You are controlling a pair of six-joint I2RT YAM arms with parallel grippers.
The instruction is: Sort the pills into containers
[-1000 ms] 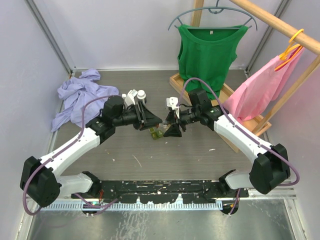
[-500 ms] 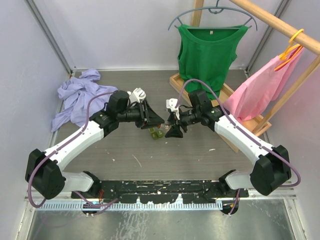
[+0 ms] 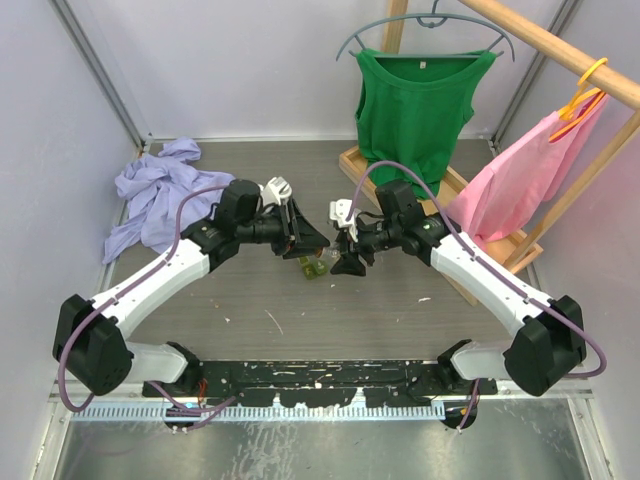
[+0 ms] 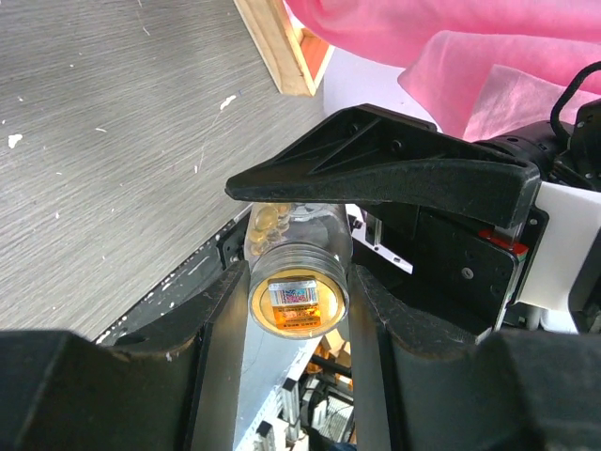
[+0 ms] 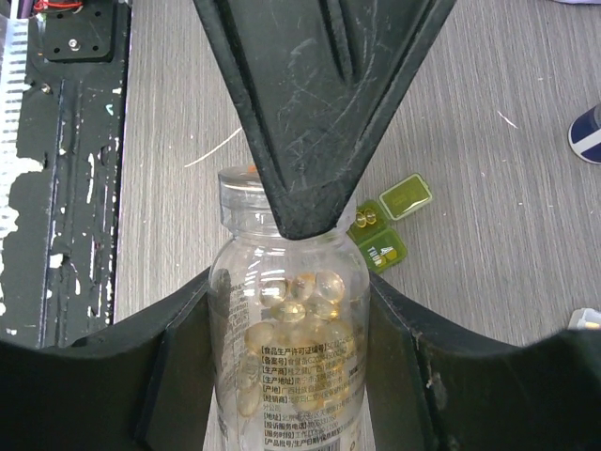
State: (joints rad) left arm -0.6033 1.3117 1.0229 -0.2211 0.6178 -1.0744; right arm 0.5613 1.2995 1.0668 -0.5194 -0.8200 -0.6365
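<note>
The bottle (image 5: 286, 376) is clear, its pills (image 5: 302, 305) amber, the case (image 5: 385, 246) olive green, the fingers (image 5: 310, 113) black.

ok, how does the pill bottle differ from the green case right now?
The bottle is clear and round, the green case olive and boxy. The bottle is held in the right gripper, off the table; the case lies on it, a lid open. Both are see-through plastic.

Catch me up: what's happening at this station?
Both arms meet mid-table on one clear pill bottle of yellow softgels, held above the surface. The left gripper and right gripper each look closed on it from opposite sides. The green pill case lies open just below, seemingly with a few capsules inside.
</note>
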